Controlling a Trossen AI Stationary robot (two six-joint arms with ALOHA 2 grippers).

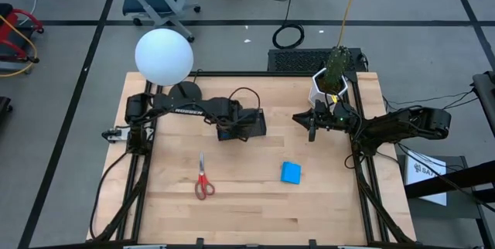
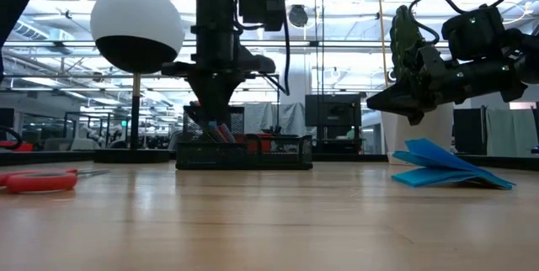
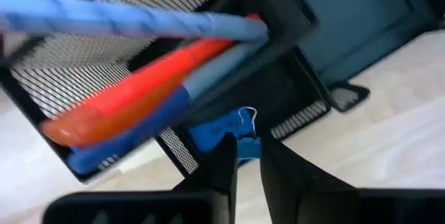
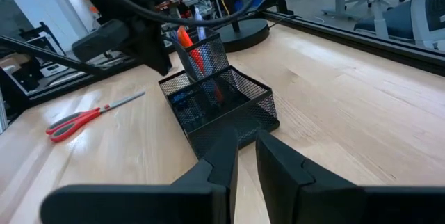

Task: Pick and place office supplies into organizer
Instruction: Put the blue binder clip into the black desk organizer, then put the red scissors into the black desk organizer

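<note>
The black mesh organizer (image 1: 254,124) stands at the table's far middle, with orange, blue and grey-purple pens (image 3: 132,102) in it. My left gripper (image 3: 247,156) points down over it, shut on a small blue binder clip; it also shows in the low view (image 2: 215,113). My right gripper (image 1: 303,119) hangs shut and empty to the right of the organizer, above the table. The red-handled scissors (image 1: 203,182) and the blue notepad (image 1: 291,172) lie flat on the table nearer the front. My left gripper pinches the small blue binder clip between its two fingertips (image 3: 224,156) from above, pointing down. The binder clip's blue edge (image 3: 245,145) shows in the gap and spreads to one side of the fingers. It sits over a low compartment; whether it rests on the floor I cannot tell.
A white pot with a plant (image 1: 328,83) stands at the far right, just behind my right gripper. A lamp with a white globe (image 1: 164,56) stands at the far left. Open wood lies between the scissors and the notepad and along the near edge.
</note>
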